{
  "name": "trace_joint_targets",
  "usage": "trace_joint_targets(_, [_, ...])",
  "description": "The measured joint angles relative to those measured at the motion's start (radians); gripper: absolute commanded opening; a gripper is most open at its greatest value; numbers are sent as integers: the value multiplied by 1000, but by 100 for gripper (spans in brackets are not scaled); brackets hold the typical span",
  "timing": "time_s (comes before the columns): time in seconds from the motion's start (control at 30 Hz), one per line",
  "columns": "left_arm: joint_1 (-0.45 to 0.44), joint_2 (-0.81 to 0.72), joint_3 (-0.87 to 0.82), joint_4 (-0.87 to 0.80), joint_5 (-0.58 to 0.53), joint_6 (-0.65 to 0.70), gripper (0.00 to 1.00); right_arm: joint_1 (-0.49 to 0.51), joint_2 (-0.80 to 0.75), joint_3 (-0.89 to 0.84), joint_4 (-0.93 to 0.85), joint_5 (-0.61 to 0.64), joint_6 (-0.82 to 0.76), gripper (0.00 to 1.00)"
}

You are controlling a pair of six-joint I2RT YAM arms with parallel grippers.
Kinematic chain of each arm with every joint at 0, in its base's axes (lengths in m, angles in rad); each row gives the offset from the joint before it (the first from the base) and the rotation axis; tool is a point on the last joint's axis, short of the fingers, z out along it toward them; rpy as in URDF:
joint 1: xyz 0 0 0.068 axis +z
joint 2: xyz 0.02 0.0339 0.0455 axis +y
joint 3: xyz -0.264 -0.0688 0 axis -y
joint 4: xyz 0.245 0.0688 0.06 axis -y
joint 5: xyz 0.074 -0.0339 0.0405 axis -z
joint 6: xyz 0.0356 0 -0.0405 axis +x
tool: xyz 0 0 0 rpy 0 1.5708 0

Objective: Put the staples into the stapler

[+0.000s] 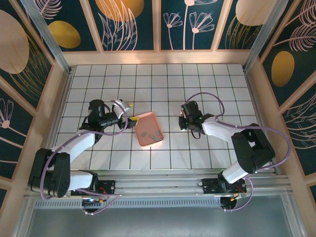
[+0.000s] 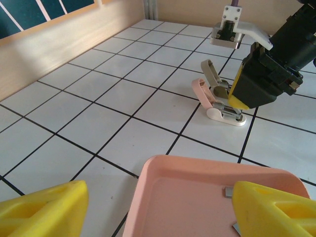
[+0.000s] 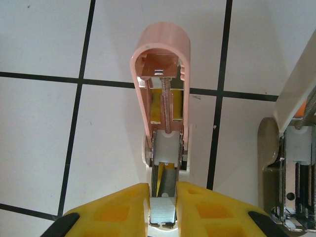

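Observation:
The pale pink and white stapler point(image 3: 160, 74) lies open on the white tiles, its pink lid folded back and its spring and metal channel exposed. My right gripper point(image 3: 163, 212) is shut on a short grey strip of staples point(image 3: 163, 216), held over the near end of the channel. In the left wrist view the stapler point(image 2: 217, 101) sits under the right gripper's black and yellow head. My left gripper point(image 2: 158, 202) is open, its yellow fingers point(image 2: 44, 207) wide apart on either side of the tray's near corner. Loose staples point(image 1: 150, 133) lie in the tray.
The salmon-pink square tray point(image 1: 146, 121) sits mid-table between the arms, its rim point(image 2: 207, 165) close under my left gripper point(image 1: 130, 120). My right gripper point(image 1: 184, 123) stands to the tray's right. Wooden walls ring the tiled table. Open tiles lie behind and in front.

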Motion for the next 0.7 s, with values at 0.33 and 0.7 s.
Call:
trace_joint_targets(0.33, [-1,0,0,0,0,3,76,0,0,-9,8,0,0,21])
trace_joint_targets(0.7, [-2,0,0,0,0,6,76,0,29,-10,24,0,-5,21])
